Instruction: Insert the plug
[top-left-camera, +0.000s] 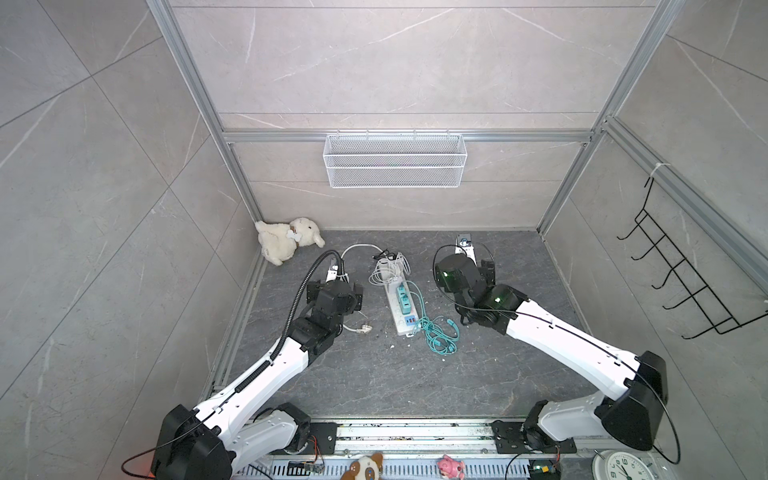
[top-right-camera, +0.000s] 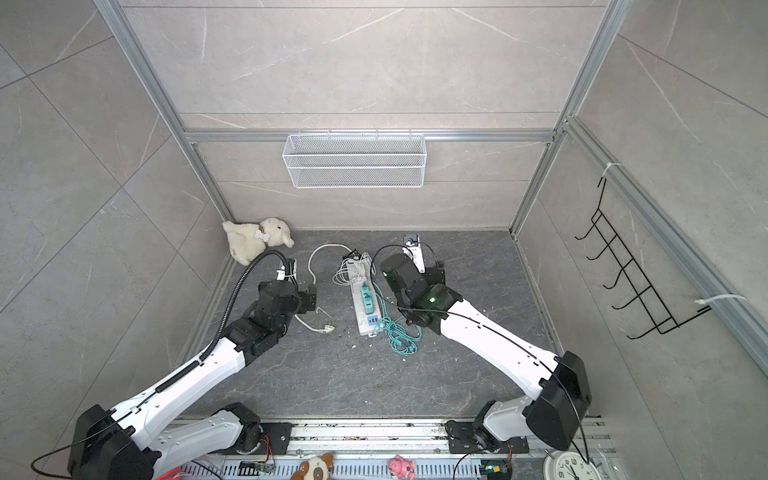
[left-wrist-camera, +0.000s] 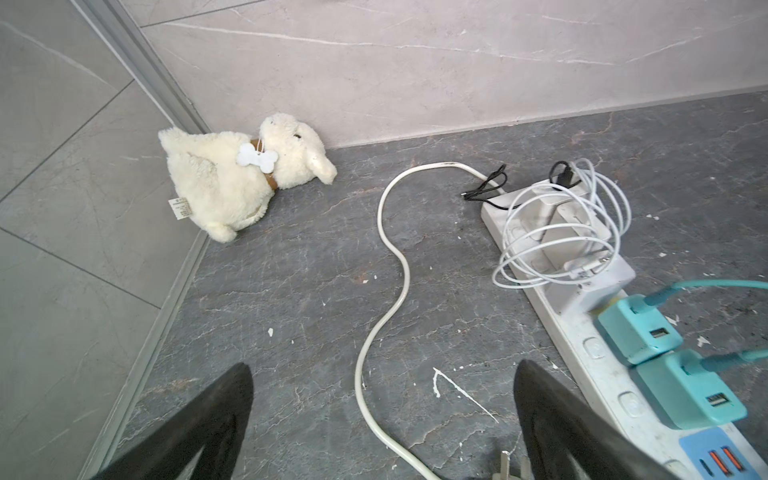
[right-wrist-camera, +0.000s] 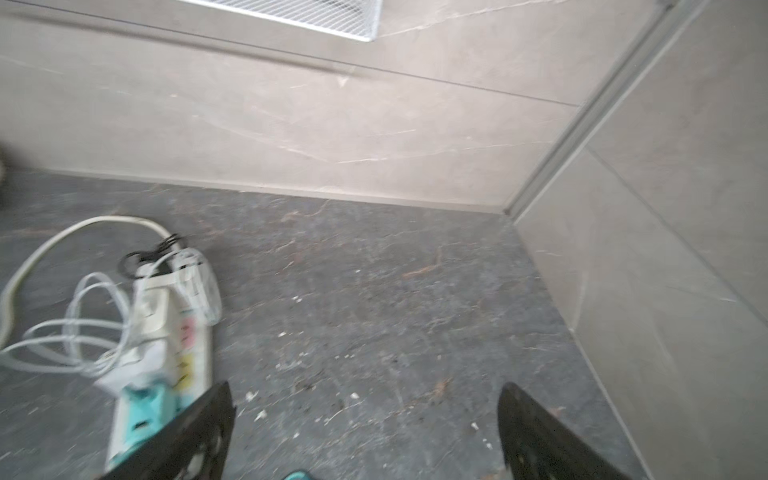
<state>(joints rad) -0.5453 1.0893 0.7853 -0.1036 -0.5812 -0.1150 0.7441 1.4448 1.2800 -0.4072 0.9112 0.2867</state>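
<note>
Black fingers (left-wrist-camera: 224, 415) of the left gripper (left-wrist-camera: 382, 365) stand wide apart and hold nothing; only the floor and the white cable (left-wrist-camera: 386, 257) are in the gap, and the cable looks untouched. At the very edge of the left wrist view the metal pins of the plug (left-wrist-camera: 509, 463) show between the fingers. In both top views it lies loose on the floor (top-left-camera: 374, 374), just beside this gripper and near the power strip (left-wrist-camera: 602, 374), not touching it. I judge that the step in hand is to pick up this plug. It is better to close on its hard body than on the cable, because a stiff cable can turn the pins away from the socket. The right gripper (right-wrist-camera: 365, 384) is also fully open and empty, over bare floor beside the strip, though its view is blurred. It could press the strip down, since the smooth surface may let the strip slide. Teal chargers (left-wrist-camera: 640, 332) already fill some sockets; which one is free I cannot tell. The floor is dark grey stone with white specks. Around it are pale tiled walls, a plush dog (left-wrist-camera: 232, 178) in the corner and a mesh basket (top-left-camera: 395, 160) on the back wall.
</note>
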